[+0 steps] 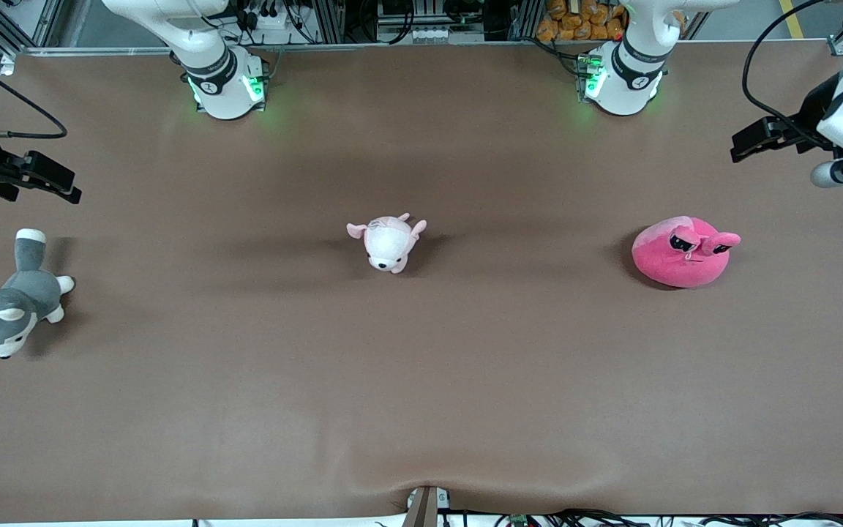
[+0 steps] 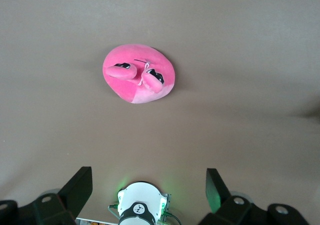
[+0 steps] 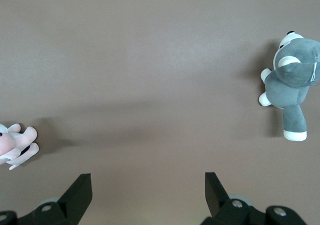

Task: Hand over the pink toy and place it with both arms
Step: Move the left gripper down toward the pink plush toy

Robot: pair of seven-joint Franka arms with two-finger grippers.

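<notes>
Left gripper hangs spread and empty over the table's left-arm end; the right gripper, also spread, waits over the opposite end. Nothing looks started: the pink toy, a soft, round plush blob with floppy ears, lies untouched near the left-arm edge on the smooth brown table.

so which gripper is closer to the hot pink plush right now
Left. The left gripper hangs open above the table at its own end, close to the pink toy. The right gripper, also open, waits above the other end, off to one side of the grey husky.
</notes>
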